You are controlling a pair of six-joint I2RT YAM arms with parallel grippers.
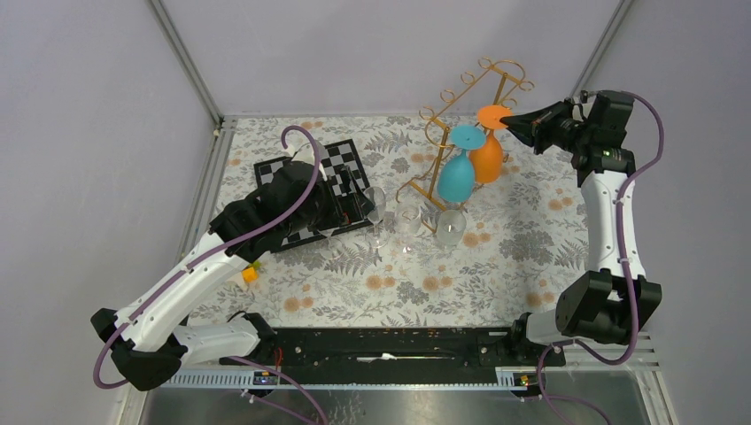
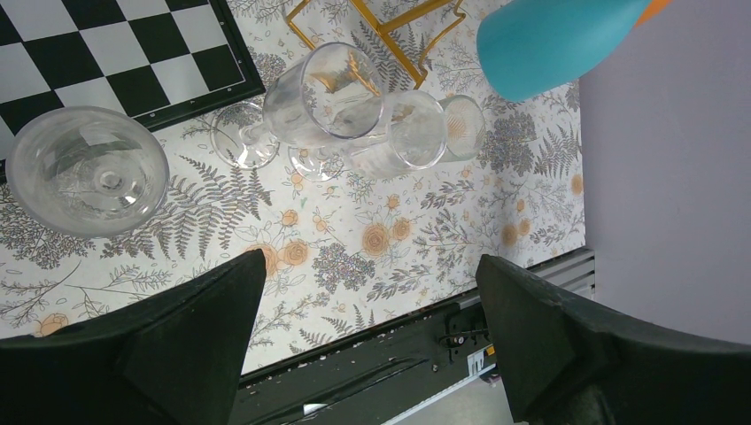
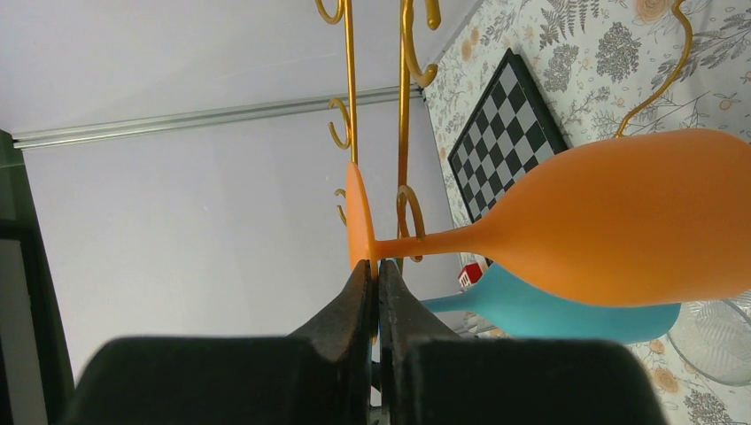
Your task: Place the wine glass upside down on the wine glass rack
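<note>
So that the orange wine glass (image 3: 620,221) hangs bowl-down, my right pincer (image 3: 374,274) clamps its foot against the wine glass rack (image 3: 351,71) just ahead; my left pincer (image 2: 370,274) hovers apart.

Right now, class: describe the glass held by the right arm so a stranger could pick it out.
Find the gold wire wine glass rack at the far side of the table. Two coloured glasses are bowl-down there. Yours is the orange wine glass, not the teal wine glass: the right arm's fingers pinch its foot.
</note>
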